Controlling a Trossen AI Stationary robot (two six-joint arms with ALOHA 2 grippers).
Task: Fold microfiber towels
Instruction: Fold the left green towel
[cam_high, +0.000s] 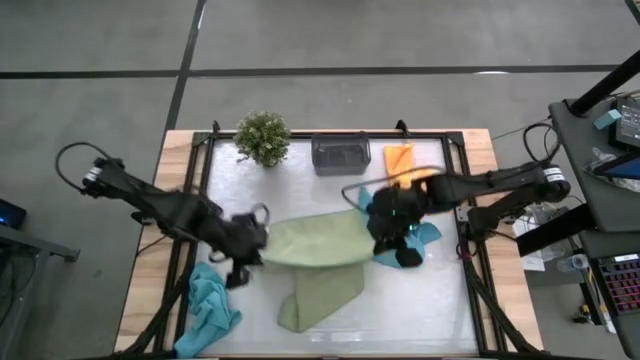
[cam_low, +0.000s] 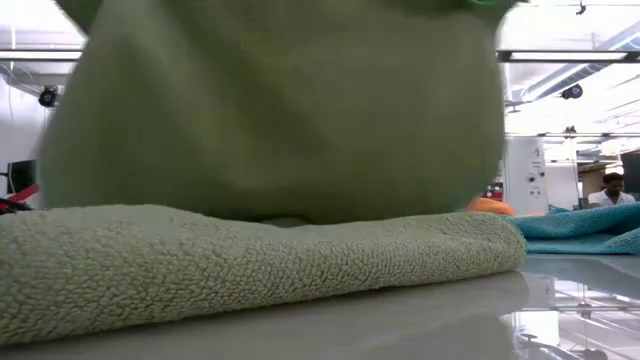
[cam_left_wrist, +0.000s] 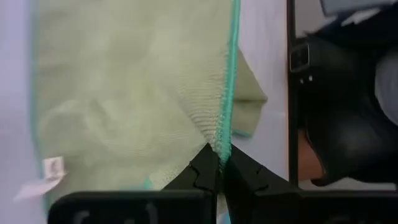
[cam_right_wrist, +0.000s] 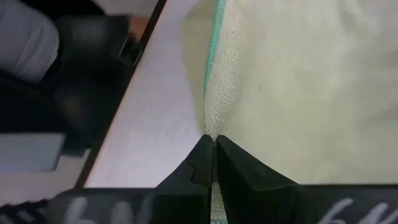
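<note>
- Green towel (cam_high: 318, 240) is hanging stretched across the centre of the high view, held at opposite edges by both grippers.
- Left gripper (cam_high: 250, 238) is pinching the towel's left end; in its wrist view the jaws are closing tight on the teal-stitched hem (cam_left_wrist: 225, 124).
- Right gripper (cam_high: 392, 228) is clamping the right end, jaws shut on the edge (cam_right_wrist: 211, 118).
- Second green towel (cam_high: 320, 296) is lying bunched at lower centre, just beneath the held one; the low view shows the held cloth draping right over it.
- Teal towel (cam_high: 208, 305) is sitting at lower left, another teal one (cam_high: 425, 235) under the right gripper, and an orange one (cam_high: 399, 157) at upper right beside the bin (cam_high: 341, 153).
- Risk: both grips are catching only thin hem, so pulling the cloth too taut could be slipping it free.
- Risk: lowering here could be dropping the held towel onto the bunched one, dragging it or spoiling the fold.
</note>
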